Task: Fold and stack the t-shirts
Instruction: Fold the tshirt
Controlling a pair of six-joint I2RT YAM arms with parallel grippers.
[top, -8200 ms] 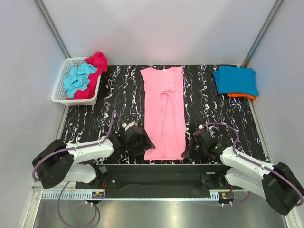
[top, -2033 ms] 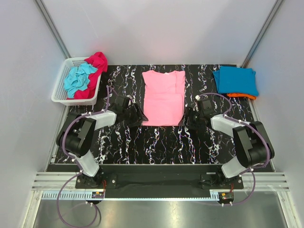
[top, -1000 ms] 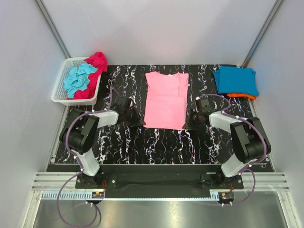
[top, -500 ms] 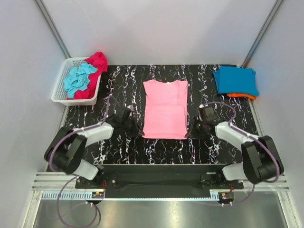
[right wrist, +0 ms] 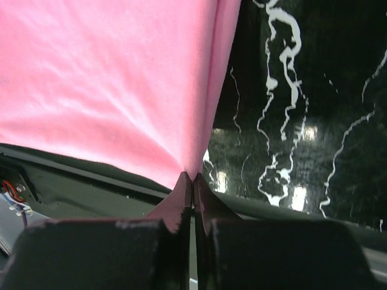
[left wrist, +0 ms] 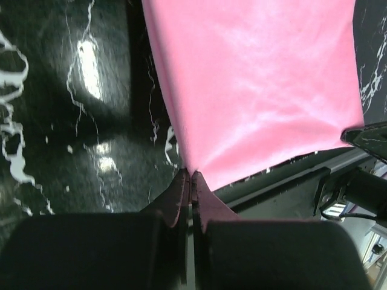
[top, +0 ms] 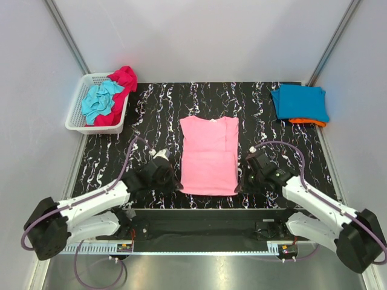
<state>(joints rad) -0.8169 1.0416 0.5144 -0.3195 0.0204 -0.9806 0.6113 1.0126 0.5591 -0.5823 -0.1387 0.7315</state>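
Tabletop, partly hidden under pink tee

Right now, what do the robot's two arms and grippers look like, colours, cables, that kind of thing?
Both arms match: the left arm and right arm have white link shells between bulky black round joints. A thin purple cable loops free along each. The left gripper and right gripper are black, with dark wedge-shaped fingers tapering to thin tips. No markings are readable.
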